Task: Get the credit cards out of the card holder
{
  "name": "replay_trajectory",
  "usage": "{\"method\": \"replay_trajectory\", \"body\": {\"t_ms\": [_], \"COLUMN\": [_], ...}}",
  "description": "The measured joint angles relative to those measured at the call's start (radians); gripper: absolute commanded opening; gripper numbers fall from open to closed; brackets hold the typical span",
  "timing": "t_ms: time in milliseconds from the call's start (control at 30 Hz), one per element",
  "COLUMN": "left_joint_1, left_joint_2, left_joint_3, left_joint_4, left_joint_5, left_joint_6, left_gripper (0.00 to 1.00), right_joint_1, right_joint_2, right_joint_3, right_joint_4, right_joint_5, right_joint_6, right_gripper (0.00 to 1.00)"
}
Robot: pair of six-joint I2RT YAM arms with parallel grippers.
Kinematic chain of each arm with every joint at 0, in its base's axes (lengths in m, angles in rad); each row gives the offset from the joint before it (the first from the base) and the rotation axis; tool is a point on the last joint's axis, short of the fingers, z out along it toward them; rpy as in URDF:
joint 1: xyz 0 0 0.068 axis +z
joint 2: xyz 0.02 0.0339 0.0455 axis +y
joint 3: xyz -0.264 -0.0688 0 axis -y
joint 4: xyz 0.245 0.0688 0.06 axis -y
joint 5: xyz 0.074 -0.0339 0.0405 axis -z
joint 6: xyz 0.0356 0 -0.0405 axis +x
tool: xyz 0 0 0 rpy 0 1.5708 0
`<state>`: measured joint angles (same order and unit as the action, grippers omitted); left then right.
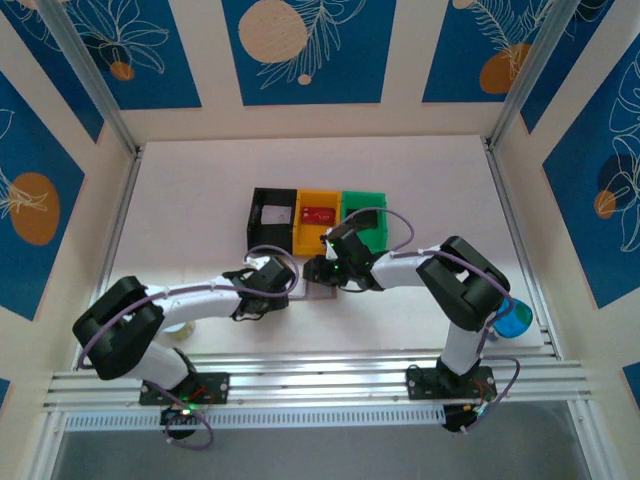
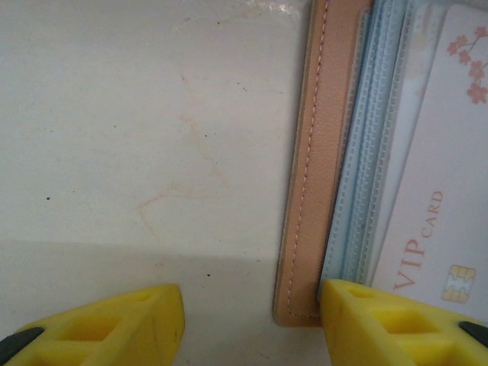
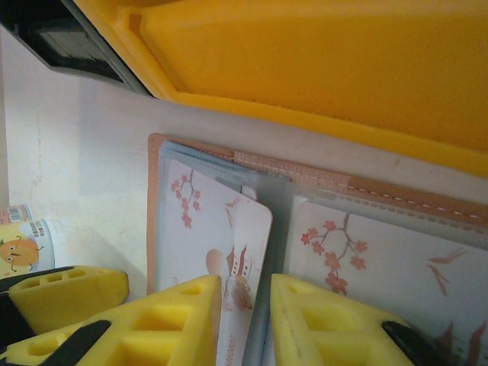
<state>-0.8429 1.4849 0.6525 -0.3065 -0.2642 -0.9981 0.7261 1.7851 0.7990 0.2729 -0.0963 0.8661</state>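
**Right wrist view: fingers still open over a card, holder barely pinned**

Nearest the lens, the right gripper (image 3: 245, 290) is still part open over the edge of a white blossom-printed credit card (image 3: 221, 229), which looks partly out of its pocket. A slim hold there could slip. Pocket friction could also drag the small tan leather-like bifold card holder (image 3: 290, 168) along, because the left gripper (image 2: 252, 328) stands released, with just one yellow fingertip (image 2: 396, 328) on the holder's corner. The holder lies open and flat on the white table (image 2: 114, 114), just in front of the yellow plastic bin (image 3: 343, 69), whose wall a rising card could strike. Seen from above, the left arm (image 1: 190, 300) and right arm (image 1: 420, 265) reach inward and low, wrists meeting over the holder.
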Motion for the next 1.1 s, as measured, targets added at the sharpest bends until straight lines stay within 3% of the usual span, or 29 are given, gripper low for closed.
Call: {"method": "replay_trajectory", "body": {"t_ms": [533,1100], "left_joint_1": [-0.006,-0.013], "left_joint_2": [0.003,0.009], "left_joint_3": [0.000,0.003], "left_joint_4": [0.003,0.002], "left_joint_5": [-0.006,-0.017], "left_joint_6": [0.000,0.000], "left_gripper": [0.52,0.52], "right_joint_1": [-0.010,-0.002], "right_joint_2": [0.051,0.059], "right_joint_3": [-0.001,-0.001], "right_joint_4": [0.124,0.135], "right_joint_5": [-0.051,-0.043], "right_joint_6": [-0.001,-0.027], "right_gripper": [0.23,0.22]}}
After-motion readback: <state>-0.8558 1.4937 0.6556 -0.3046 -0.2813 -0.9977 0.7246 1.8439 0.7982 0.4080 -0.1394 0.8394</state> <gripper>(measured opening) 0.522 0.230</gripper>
